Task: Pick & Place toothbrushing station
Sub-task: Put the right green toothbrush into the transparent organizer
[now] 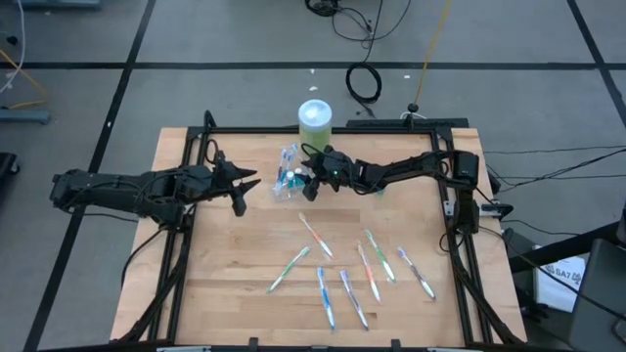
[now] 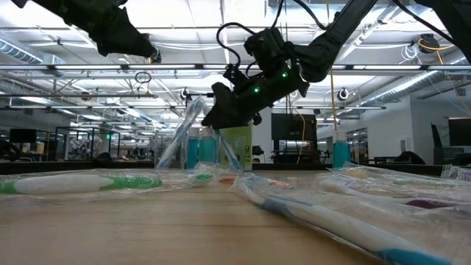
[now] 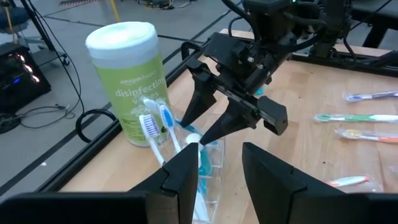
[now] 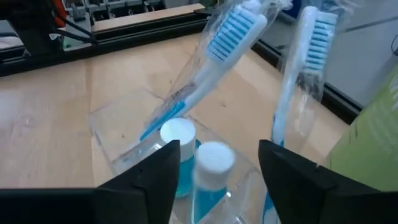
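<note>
The clear plastic cup (image 1: pixel 287 176) stands on the table just in front of the green container. It holds two blue-and-white toothbrushes (image 4: pixel 230 31) leaning against its rim and small tubes (image 4: pixel 177 134) with white tops and teal below. My right gripper (image 4: pixel 214 165) is open just above the cup, its fingers on either side of the tube tops; it also shows in the left wrist view (image 3: pixel 198 127). My left gripper (image 1: pixel 245 186) is open and empty to the cup's left, pointing at it. Several wrapped toothbrushes (image 1: pixel 315 235) lie flat on the table nearer the front.
The green cylindrical container (image 1: pixel 315 117) with a pale lid stands right behind the cup, also in the left wrist view (image 3: pixel 127 81). Loose toothbrushes (image 1: pixel 370 272) are spread over the table's front right half. A black frame (image 1: pixel 186 244) runs along the table's edges.
</note>
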`<state>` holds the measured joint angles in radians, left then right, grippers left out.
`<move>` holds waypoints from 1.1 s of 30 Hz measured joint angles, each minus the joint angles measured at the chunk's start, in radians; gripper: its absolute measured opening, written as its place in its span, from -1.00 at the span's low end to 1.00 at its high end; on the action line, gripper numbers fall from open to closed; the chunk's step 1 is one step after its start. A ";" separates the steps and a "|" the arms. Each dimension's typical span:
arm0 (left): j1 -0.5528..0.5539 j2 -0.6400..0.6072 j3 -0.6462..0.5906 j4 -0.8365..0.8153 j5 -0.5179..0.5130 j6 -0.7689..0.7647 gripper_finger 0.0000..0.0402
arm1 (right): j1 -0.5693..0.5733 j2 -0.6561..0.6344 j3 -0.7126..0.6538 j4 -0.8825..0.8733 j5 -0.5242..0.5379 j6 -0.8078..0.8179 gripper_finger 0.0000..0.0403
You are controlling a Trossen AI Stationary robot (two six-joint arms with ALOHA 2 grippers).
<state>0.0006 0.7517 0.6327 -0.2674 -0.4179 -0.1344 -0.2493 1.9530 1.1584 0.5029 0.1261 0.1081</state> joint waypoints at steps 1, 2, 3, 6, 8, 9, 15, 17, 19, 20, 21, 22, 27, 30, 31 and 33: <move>0.000 0.000 0.000 -0.001 0.000 0.000 -0.35 | 0.000 0.000 0.000 0.001 0.000 0.000 0.10; 0.000 0.000 0.000 -0.004 0.000 0.000 -0.35 | 0.000 0.000 0.000 0.002 0.000 0.000 0.13; 0.000 0.000 0.000 -0.009 0.000 0.000 -0.35 | 0.001 0.000 0.000 0.007 0.000 -0.004 0.15; 0.000 0.000 0.000 -0.033 0.001 -0.006 -0.35 | 0.007 -0.012 0.000 0.011 0.000 -0.038 0.18; 0.000 0.000 0.000 -0.053 0.002 -0.007 -0.35 | 0.013 -0.036 0.000 0.014 0.000 -0.045 0.18; 0.000 0.000 0.000 -0.056 0.002 -0.009 -0.35 | 0.015 -0.052 0.000 0.015 0.000 -0.045 0.18; 0.000 0.000 0.000 -0.060 0.002 -0.032 -0.35 | 0.032 -0.192 0.000 -0.118 0.001 -0.096 0.13; 0.000 0.000 0.000 -0.060 0.002 -0.048 -0.35 | 0.045 -0.253 0.000 -0.206 0.002 -0.109 0.13; 0.000 0.001 0.000 -0.063 0.002 -0.084 -0.35 | 0.061 -0.315 0.000 -0.317 0.002 -0.116 0.13; 0.000 0.001 0.000 -0.067 0.002 -0.096 -0.35 | 0.072 -0.345 0.000 -0.376 0.002 -0.115 0.13; 0.000 0.001 0.000 -0.074 0.002 -0.107 -0.35 | 0.083 -0.373 0.000 -0.437 0.002 -0.108 0.14; -0.001 0.001 0.000 -0.081 0.002 -0.113 -0.35 | 0.095 -0.400 0.000 -0.491 0.002 -0.094 0.13; -0.001 0.001 0.000 -0.107 0.049 -0.122 -0.35 | 0.178 -0.502 0.000 -0.769 0.000 0.076 0.10; -0.001 0.001 0.000 -0.104 0.058 -0.158 -0.35 | 0.248 -0.520 0.000 -0.918 0.000 0.193 0.09; -0.001 0.001 0.000 -0.104 0.058 -0.164 -0.35 | 0.277 -0.519 0.000 -0.955 0.000 0.226 0.09; -0.001 0.001 0.000 -0.104 0.056 -0.164 -0.35 | 0.334 -0.502 -0.006 -0.995 -0.002 0.291 0.10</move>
<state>-0.0006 0.7525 0.6323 -0.3714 -0.3623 -0.2983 0.0845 1.4507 1.1524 -0.4923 0.1242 0.3989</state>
